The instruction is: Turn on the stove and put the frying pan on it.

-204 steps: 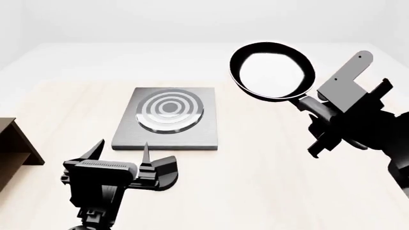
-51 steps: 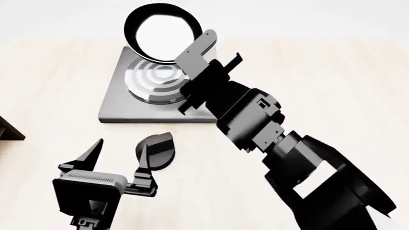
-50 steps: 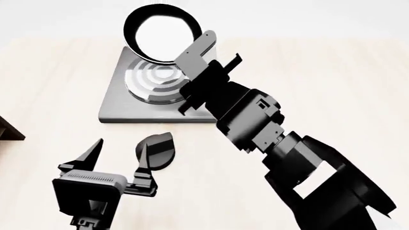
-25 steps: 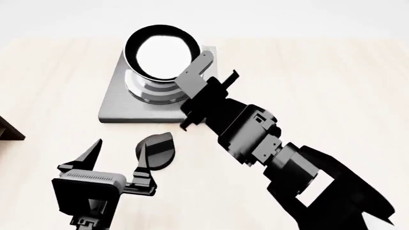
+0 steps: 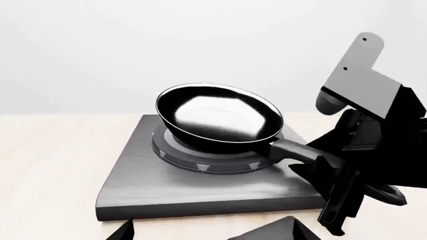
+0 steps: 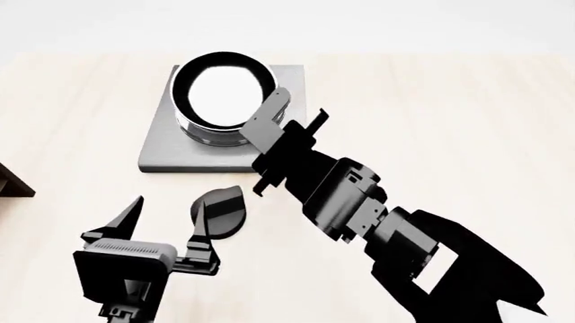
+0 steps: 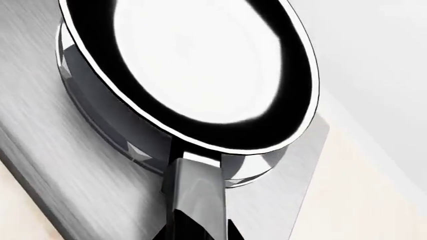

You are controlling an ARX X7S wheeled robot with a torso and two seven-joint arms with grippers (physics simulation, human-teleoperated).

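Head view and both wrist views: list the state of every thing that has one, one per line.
Small round black frying pan: over the ring burner, handle gripped.
Flat square grey metal stove: on the table, under the pan.
Black teardrop knob: beside left fingertip.
Left gripper: open.
Right gripper: shut on pan handle.

The frying pan (image 5: 219, 117) sits over the ring burner of the grey stove (image 5: 200, 190), tipped slightly rather than level. Its handle runs into the right gripper (image 5: 333, 167), which clamps it beside the plate on the pale wooden table (image 5: 53, 165).
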